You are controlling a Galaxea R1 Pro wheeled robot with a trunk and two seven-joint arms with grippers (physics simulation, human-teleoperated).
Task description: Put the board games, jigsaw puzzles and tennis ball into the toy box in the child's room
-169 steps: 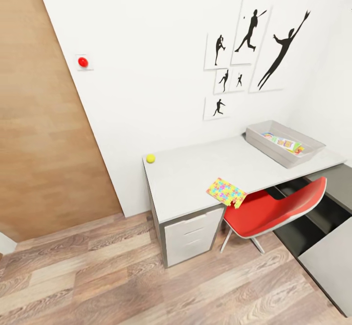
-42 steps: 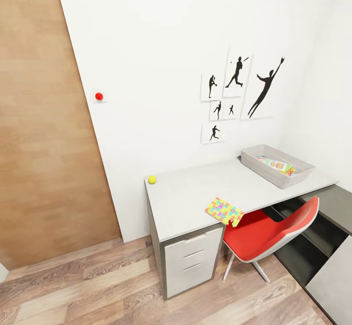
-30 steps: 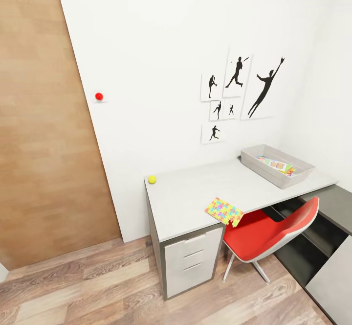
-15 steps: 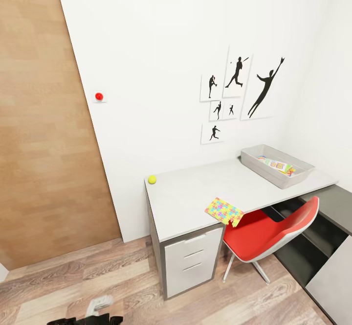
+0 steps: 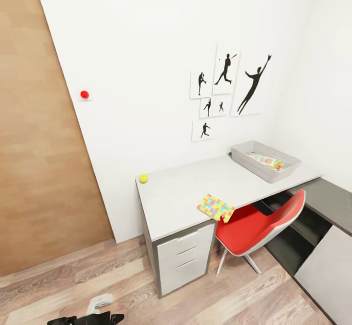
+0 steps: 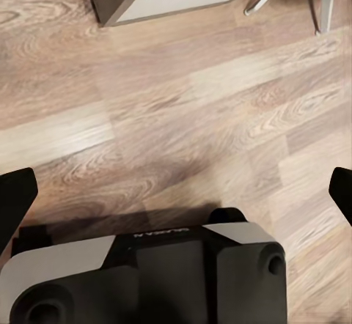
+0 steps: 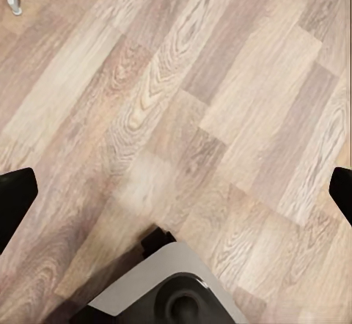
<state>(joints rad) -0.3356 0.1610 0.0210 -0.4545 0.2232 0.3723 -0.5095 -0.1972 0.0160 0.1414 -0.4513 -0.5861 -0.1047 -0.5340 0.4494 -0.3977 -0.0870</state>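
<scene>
Both sets of jaws stand spread wide over grainy wood-plank floor; on the smooth pale counter sit a round tennis ball, a thin square jigsaw puzzle overhanging its edge, and the translucent sloped toy box; everything has slid leftward with the camera.

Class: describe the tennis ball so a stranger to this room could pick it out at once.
Find the long pale desk against the white wall. At its far corner nearest the wooden door sits the ball, alone against the wall. It is small, round and yellow-green, unlike the flat multicolour puzzle tile at the desk's front edge.
</scene>
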